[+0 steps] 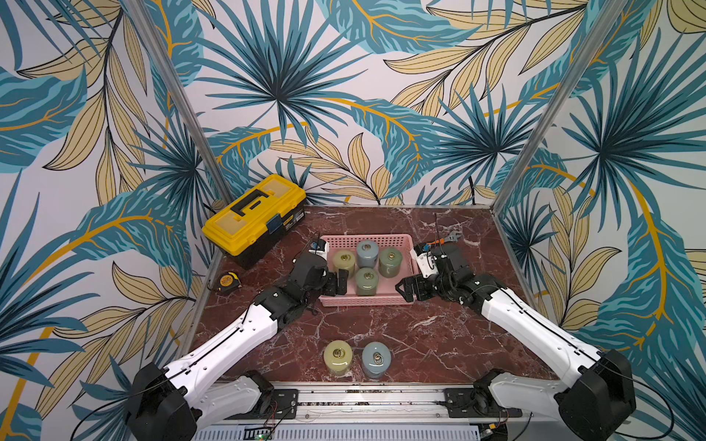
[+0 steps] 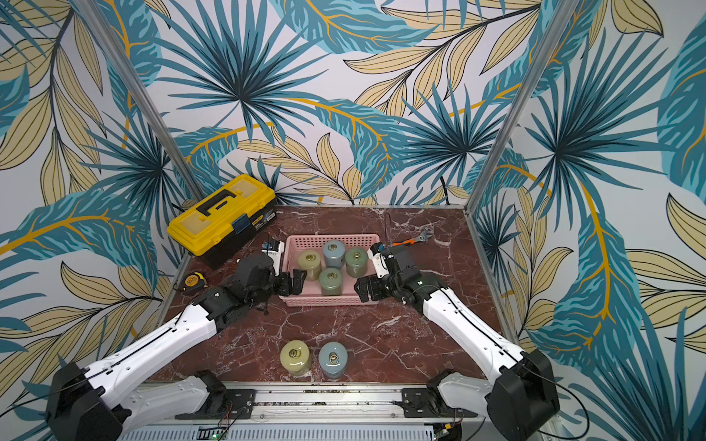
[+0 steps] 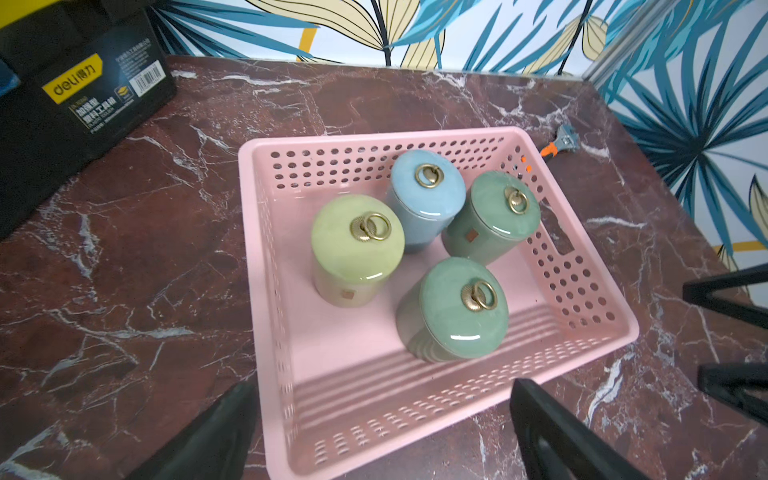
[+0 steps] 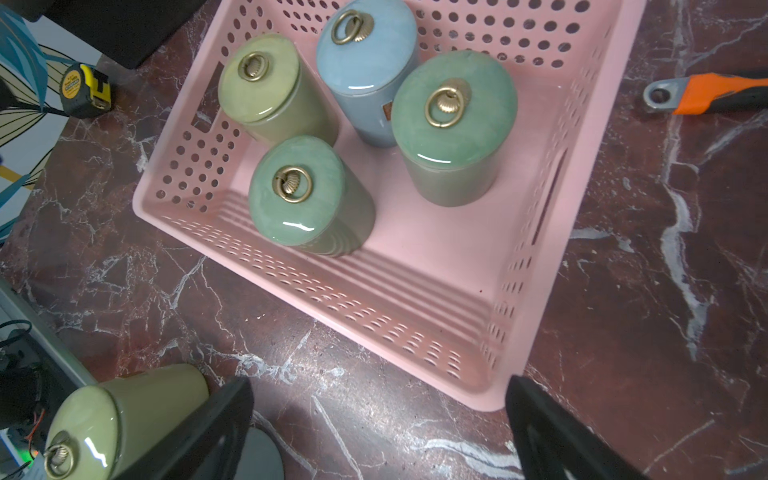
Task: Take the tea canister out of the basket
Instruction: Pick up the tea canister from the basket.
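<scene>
The shallow rectangular pink plastic basket (image 1: 365, 301) rests on the red marble surface (image 1: 420, 336) and holds four upright lidded ceramic canisters. The nearest one, a dark green glazed tea canister (image 1: 366, 281), stands by the front wall with its long axis vertical, between the two tools. The left tool (image 1: 337, 283), at the basket's left wall, is spread wide and empty. The right tool (image 1: 405, 291), at the right wall, is likewise spread and empty. The left tool appears slightly nearer.
</scene>
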